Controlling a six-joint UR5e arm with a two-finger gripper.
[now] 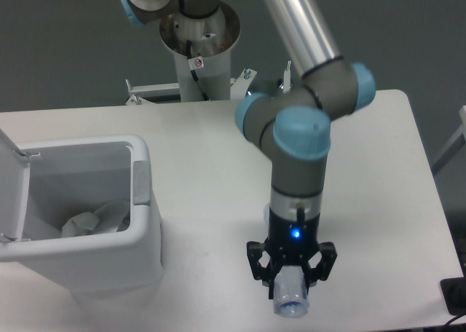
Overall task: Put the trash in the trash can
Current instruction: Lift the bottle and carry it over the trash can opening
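Gripper (291,282) at about 5 o'clock on the table (408,186), jaws closed around the crushed clear bottle (293,301), which pokes out below the fingers, base end toward the camera. White wrapper (86,223) already lying on the floor of the trash can (142,201), which sits at 9 o'clock with lid (13,194) swung open on its far-left side.

Step in hand, judged: carrying the bottle across to the bin. Best done by lifting well clear of the rounded rim first, then travelling toward 9 o'clock, stopping over the middle of the opening, away from the raised lid, and only then letting go; crushed plastic may slip or spring, so steady grip throughout.

No readable brand or writing; no red label discernible on the bottle from this view.
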